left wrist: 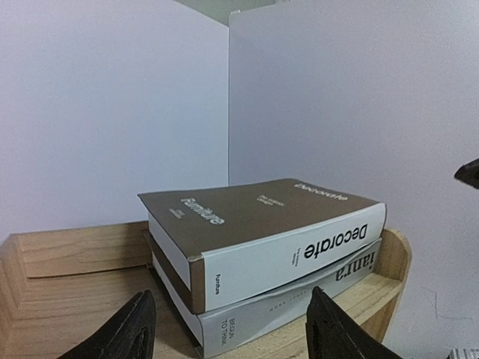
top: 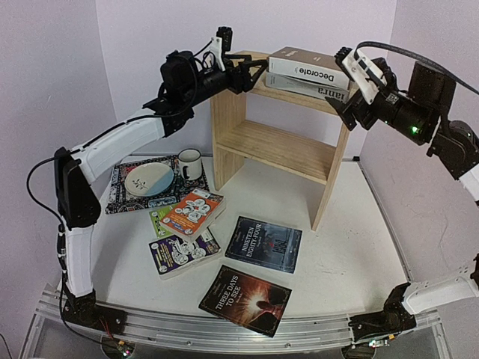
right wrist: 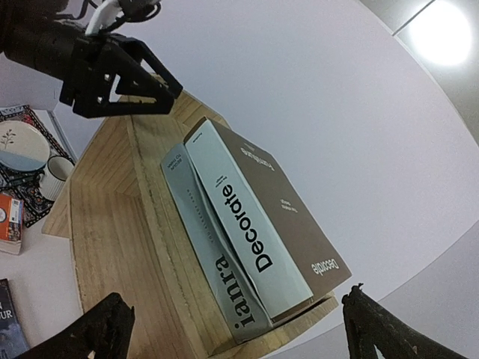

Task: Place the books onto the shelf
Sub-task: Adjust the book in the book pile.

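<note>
Left gripper point(top: 253, 75) is open, jaws parted with nothing between them. It hovers at the 9 o'clock end of brown "Decorate" point(top: 310, 63), which lies flat on grey "ianra" point(top: 329, 91) on the top tier of the shelf point(top: 277, 146). Its tips sit just beside the two books with a small gap, and no contact is seen. In the left wrist view both dark fingers point(left wrist: 135, 329) are at the bottom edge, with the two books straight ahead at 12 o'clock.

Right gripper point(top: 343, 84) is spread wide open at the 3 o'clock end of the same two books. In the top view its fingers show on either side of that end; whether they touch cannot be told. In the right wrist view its fingers sit far apart in the lower corners, and the books run away toward 11 o'clock.

The shelf is light pine with two tiers and stands at 12 o'clock on the table point(top: 344, 224). "Decorate" sits slightly skewed on "ianra", both spines facing 6 o'clock.

Five books lie flat on the table at 6 to 7 o'clock of the shelf:
- orange paperback point(top: 193, 212), on top of the green paperback point(top: 156, 221)
- purple paperback point(top: 179, 254), just at 6 o'clock of those
- "Nineteen Eighty-Four" point(top: 263, 244), at 3 o'clock of the purple one, apart from it
- "Three Days to See" point(top: 245, 299), nearest the arm bases

The placemat point(top: 121, 198) lies at 9 o'clock of the shelf. It holds a plate point(top: 148, 179), with a mug point(top: 189, 163) at its 3 o'clock edge.
</note>
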You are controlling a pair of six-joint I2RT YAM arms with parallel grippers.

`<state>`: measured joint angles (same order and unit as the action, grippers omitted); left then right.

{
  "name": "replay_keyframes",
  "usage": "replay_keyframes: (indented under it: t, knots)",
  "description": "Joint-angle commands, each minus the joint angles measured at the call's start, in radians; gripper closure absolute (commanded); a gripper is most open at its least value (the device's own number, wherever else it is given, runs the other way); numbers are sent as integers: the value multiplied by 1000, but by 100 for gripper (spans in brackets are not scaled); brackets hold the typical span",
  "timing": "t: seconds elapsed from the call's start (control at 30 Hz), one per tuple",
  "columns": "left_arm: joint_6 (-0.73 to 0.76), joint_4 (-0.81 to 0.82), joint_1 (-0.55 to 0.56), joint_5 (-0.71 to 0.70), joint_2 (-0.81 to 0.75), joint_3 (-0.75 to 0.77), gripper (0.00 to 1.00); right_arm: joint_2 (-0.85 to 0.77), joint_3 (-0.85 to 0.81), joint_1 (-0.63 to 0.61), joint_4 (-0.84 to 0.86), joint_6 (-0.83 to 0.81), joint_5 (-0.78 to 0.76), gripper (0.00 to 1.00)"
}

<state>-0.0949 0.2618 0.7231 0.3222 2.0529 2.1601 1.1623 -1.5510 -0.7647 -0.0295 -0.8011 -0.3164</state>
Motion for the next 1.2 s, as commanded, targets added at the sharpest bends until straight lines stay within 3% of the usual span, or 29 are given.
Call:
replay_keyframes:
  t: [0.0,0.33,0.57,0.7,0.97,1.17]
  knots:
    - [22,39,-5,-5,-221,-131,30,-63,48,-4,34,100,38,2]
    - [-3,37,-5,-156,-680,-688,29,-208,316,-4,-16,341,213,2]
    - [-40,13,-4,-279,-957,-987,28,-248,477,-4,-31,514,408,2]
    - [-76,-69,-5,-340,-1062,-1092,28,-230,545,-4,-15,576,444,2]
    - [-127,-320,-5,-379,-1117,-1156,27,-172,661,-4,78,705,529,2]
    - [-205,-346,-5,-372,-1159,-1260,25,-134,742,-4,186,833,592,2]
